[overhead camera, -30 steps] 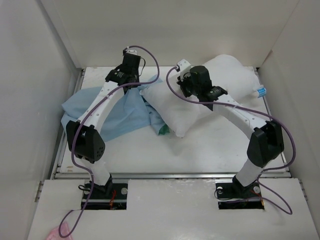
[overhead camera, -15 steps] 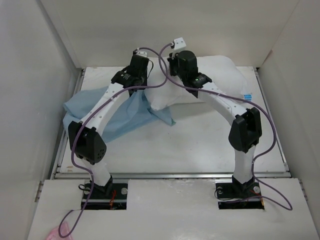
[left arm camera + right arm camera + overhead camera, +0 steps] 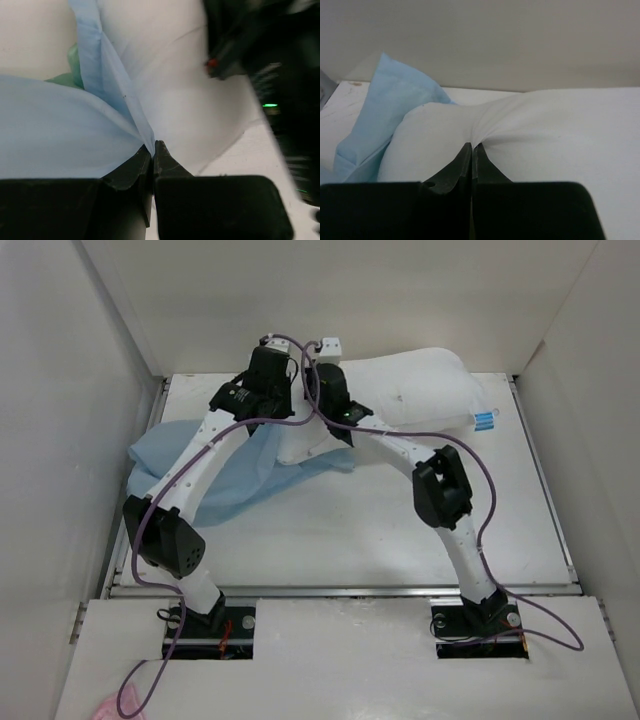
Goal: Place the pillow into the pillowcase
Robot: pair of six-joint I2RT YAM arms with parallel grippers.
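Where the bench (image 3: 380, 540) begins past the arm bases, the pillowcase (image 3: 215, 475) lies crumpled on the left half. It is thin light blue cloth in soft folds, with a bit of mint-green lining (image 3: 70, 75) showing at its mouth. Farther on, the left end effector (image 3: 153, 150) is clamped on the hem of that mouth, a flat taut band. Just beside it, the right end effector (image 3: 471, 147) pinches a pucker of the pillow (image 3: 420, 390), which is plump, white and plain. The pillow's long axis runs left to right along the far wall. Its left end meets the pillowcase mouth, and its blue-and-white tag (image 3: 484, 420) is at the right end.
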